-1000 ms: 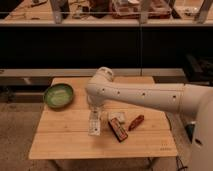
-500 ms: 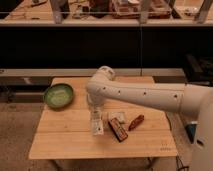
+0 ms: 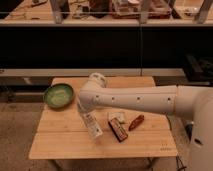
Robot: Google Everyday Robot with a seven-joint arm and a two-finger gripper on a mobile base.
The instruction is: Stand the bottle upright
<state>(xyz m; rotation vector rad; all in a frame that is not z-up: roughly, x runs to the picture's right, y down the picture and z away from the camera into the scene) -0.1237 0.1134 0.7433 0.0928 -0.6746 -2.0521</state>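
The small white elongated thing is part of my gripper. It slants down to the right over the left middle of the wooden table (image 3: 60, 145). My gripper (image 3: 85, 112) comes down from the white arm's bend (image 3: 92, 92) and is shut, with no bottle in it. I cannot tell whether the gripper's lower end touches the tabletop.
A green bowl (image 3: 58, 95) sits at the table's back left corner. Just right of the gripper lie a small white packet (image 3: 116, 116), a dark brown bar (image 3: 118, 131) and a reddish-brown snack (image 3: 136, 121). The white arm spans the table's right half. Dark shelving runs behind.
The gripper has shifted slightly to the left, and is now slanted. The other things on the table have not moved.
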